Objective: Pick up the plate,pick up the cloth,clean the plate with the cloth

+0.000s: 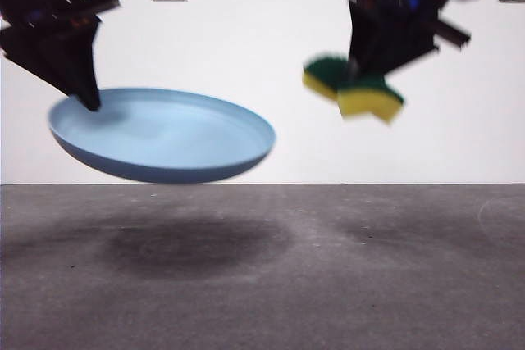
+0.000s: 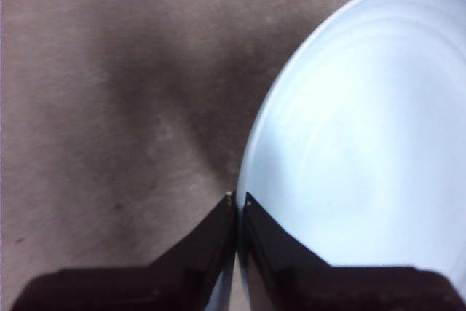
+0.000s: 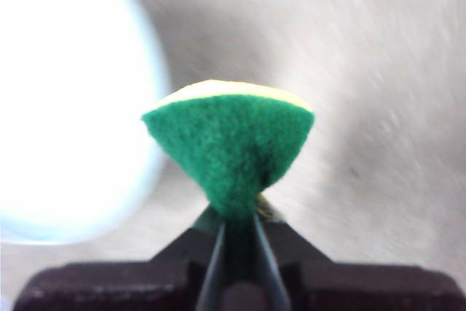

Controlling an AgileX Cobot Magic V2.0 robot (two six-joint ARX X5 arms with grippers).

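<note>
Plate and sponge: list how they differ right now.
The plate is wide, shallow and light blue; the sponge is a small yellow block with a green top. The plate is pinched at its rim by the left gripper; the sponge is squeezed at its middle by the right gripper. Both hang clear of the table.

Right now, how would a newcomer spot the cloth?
Look above the grey table, away from the light-blue plate that the left gripper holds. The cloth hangs pinched in the right gripper: the only yellow block, green-topped.
</note>
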